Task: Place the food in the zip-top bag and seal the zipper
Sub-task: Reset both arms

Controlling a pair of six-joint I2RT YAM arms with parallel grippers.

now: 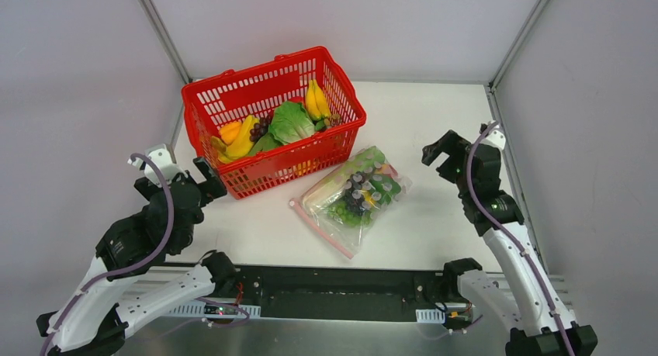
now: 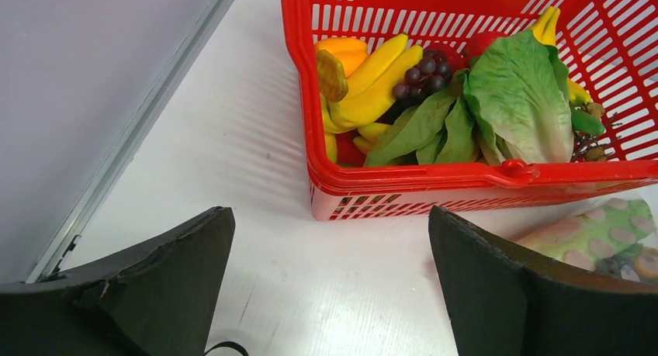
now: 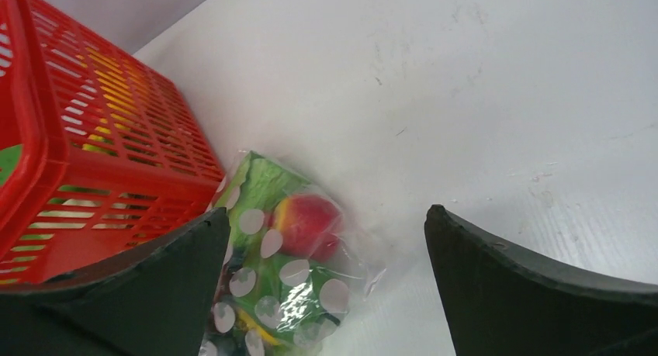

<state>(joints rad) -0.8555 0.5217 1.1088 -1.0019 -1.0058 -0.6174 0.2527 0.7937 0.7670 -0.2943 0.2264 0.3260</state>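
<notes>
Your left arm [image 1: 140, 240] is raised high. Its left fingers [image 2: 155, 294] are spread wide and hold nothing, pointing at the red basket [image 1: 233, 100] from its 8 o'clock side. Your right arm [image 1: 504, 216] stands raised at the 3 o'clock side of the tabletop [image 1: 434, 108]. The right fingers [image 3: 528, 294] are likewise spread and empty, aimed down at the zip-top bag [image 1: 353, 197].

Count: two arms, one basket, one bag. The basket holds two yellow banana bunches [image 1: 316, 100], one lettuce head [image 1: 291, 122], one dark grape cluster [image 1: 260, 127] and some loose leaves. The bag holds the food [image 3: 306, 220]: green grapes, leaf and a red-yellow fruit. The dotted film blurs the rest, so that tally is probably incomplete.

The bag lies flat at the tabletop's centre, at 5 o'clock from the basket and just beside its wall. The zipper [image 1: 320, 229] runs along the edge facing 7 o'clock. Bare tabletop lies from 2 to 6 o'clock of the bag.
</notes>
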